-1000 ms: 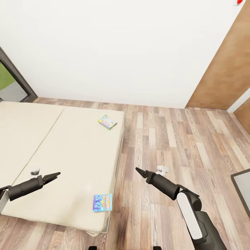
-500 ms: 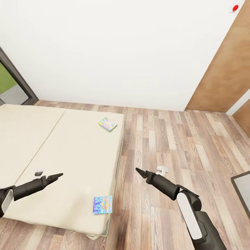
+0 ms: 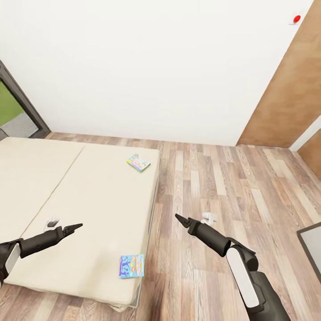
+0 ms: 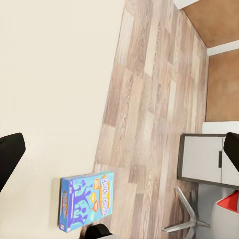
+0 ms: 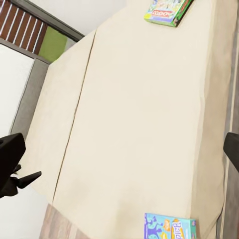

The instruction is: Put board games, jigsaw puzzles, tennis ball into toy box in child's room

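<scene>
The bed (image 3: 89, 200), with a plain beige mattress, takes up the left of the head view. A pastel board game (image 3: 138, 162) with a green edge lies near the bed's far right corner and shows again as the pastel game (image 5: 168, 11). A blue board game (image 3: 132, 265) lies flat near the bed's front right edge, also seen as the blue game (image 4: 85, 200) and the blue game (image 5: 169, 228). My left gripper (image 3: 76, 228) hovers open over the mattress, left of the blue game. My right gripper (image 3: 179, 218) is open above the floor beside the bed. Both are empty.
Wood-plank floor (image 3: 223, 178) stretches right of the bed to a white wall. A brown door panel (image 3: 285, 89) stands at the right. A grey desk corner (image 3: 312, 243) is at the right edge, with white drawers (image 4: 199, 159) and a chair base (image 4: 181, 219). A dark-framed window (image 3: 18, 111) is at the left.
The whole picture has slid down a little, so the camera has moved. Both board games lie as before. The left arm has reached in slightly; both grippers stay open and empty.
</scene>
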You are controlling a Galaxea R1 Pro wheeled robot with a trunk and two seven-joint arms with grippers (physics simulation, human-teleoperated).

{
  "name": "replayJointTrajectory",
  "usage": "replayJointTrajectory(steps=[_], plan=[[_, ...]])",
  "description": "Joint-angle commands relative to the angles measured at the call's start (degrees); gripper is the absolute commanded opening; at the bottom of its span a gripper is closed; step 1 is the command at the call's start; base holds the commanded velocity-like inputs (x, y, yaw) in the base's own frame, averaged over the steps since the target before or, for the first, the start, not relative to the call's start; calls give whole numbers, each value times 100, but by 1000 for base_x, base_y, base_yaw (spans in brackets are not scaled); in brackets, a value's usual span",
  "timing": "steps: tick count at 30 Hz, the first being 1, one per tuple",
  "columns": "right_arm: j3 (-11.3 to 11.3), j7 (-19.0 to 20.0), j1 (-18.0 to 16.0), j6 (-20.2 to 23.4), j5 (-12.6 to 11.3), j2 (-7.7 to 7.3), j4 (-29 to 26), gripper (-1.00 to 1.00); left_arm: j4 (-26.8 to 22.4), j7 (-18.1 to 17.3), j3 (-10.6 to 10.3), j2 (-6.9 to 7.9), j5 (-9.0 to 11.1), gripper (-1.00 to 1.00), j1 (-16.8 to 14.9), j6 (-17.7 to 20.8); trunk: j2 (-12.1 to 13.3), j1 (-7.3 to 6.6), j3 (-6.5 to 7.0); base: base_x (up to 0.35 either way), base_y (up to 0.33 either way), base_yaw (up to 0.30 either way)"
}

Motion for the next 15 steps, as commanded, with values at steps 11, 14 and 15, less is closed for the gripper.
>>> replayJointTrajectory(steps=[11,14,15], plan=[[-7,-6,-3,-5,-11,3,85,100,1,188,13,-79,3,100,-5,43,-9,3,96,0,0,0],[-7,-7,-3,-7,-9,3,89,100,1,207,13,-83,3,100,-7,38,-9,3,125,0,0,0],[-7,-9,-3,-8,-10,3,90,100,1,211,13,-84,3,100,-7,37,-9,3,134,0,0,0]])
